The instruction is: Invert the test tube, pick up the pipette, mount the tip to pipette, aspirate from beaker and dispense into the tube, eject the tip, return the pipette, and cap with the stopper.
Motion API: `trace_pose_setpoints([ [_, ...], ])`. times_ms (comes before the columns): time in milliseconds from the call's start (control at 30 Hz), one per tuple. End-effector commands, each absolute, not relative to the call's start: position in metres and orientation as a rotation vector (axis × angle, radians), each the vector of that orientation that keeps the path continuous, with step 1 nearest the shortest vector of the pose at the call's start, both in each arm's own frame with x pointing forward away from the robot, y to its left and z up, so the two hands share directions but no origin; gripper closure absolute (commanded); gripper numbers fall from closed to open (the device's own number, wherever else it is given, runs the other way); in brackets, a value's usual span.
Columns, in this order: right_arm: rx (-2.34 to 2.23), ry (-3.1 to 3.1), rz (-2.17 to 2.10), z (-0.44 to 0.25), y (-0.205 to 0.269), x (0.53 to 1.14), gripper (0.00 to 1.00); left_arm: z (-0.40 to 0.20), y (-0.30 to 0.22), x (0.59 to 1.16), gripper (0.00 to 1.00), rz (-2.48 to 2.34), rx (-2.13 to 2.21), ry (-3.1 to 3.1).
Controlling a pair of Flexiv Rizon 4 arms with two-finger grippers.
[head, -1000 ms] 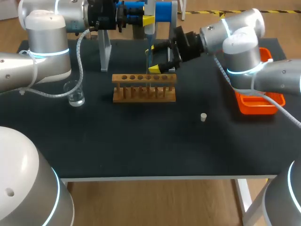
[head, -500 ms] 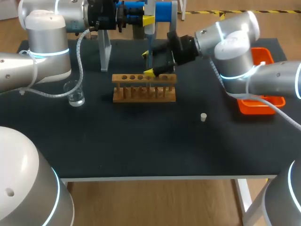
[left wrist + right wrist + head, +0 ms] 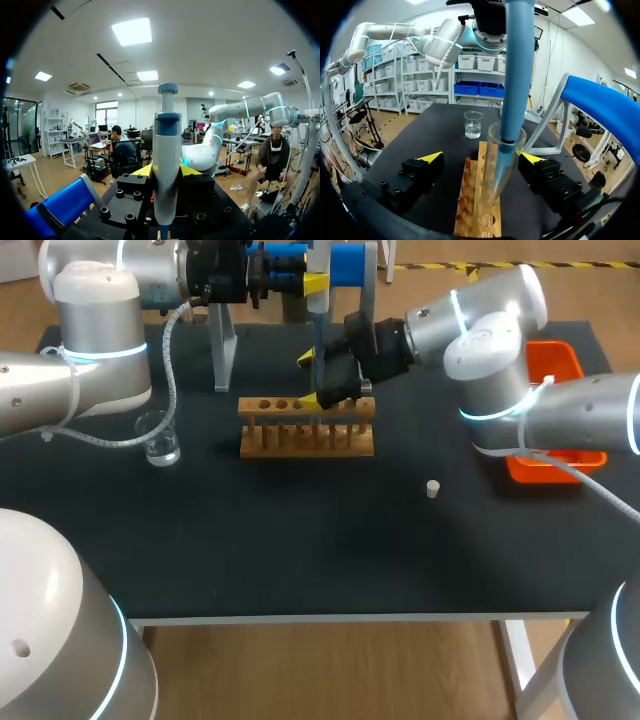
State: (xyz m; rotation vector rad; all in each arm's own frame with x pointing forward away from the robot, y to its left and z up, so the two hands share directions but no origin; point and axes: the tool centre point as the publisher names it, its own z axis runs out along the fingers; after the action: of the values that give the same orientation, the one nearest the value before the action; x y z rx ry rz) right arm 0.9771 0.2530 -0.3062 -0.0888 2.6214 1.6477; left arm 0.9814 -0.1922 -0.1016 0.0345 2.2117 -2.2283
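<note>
Holds the pipette upright in the left end effector, yellow tips clamped against its barrel from both sides. Straddles the test tube with the right end effector, fingers spread wide, neither touching the glass. Dips the pipette's lower end into the tube's mouth, tube standing in the wooden rack. Past the rack's far end, the beaker; on the surface nearer the front edge, well apart from the rack, the small stopper.
</note>
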Motion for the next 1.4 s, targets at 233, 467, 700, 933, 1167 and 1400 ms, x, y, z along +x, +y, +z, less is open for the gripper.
trace_pose_setpoints([
  [233, -0.049, 2.625, 1.638, -0.3066, 0.2538, 0.9776, 0.00, -0.1010, -0.1920, 0.9817, 1.00, -2.228, 0.035, 2.214],
  [467, -0.011, 2.624, 1.623, -0.3078, 0.2546, 0.9808, 0.00, -0.1010, -0.1920, 0.9817, 1.00, -2.228, 0.035, 2.214],
  [700, 0.004, 2.624, 1.606, -0.3086, 0.2552, 0.9815, 0.00, -0.1010, -0.1920, 0.9817, 1.00, -2.228, 0.035, 2.214],
  [933, 0.015, 2.627, 1.587, -0.3093, 0.2550, 0.9815, 0.00, -0.1010, -0.1920, 0.9817, 1.00, -2.228, 0.035, 2.214],
  [1167, 0.018, 2.630, 1.579, -0.3094, 0.2548, 0.9815, 0.00, -0.1010, -0.1920, 0.9817, 1.00, -2.228, 0.035, 2.214],
  [1400, 0.018, 2.630, 1.579, -0.3094, 0.2548, 0.9815, 0.00, -0.1010, -0.1920, 0.9817, 1.00, -2.228, 0.035, 2.214],
])
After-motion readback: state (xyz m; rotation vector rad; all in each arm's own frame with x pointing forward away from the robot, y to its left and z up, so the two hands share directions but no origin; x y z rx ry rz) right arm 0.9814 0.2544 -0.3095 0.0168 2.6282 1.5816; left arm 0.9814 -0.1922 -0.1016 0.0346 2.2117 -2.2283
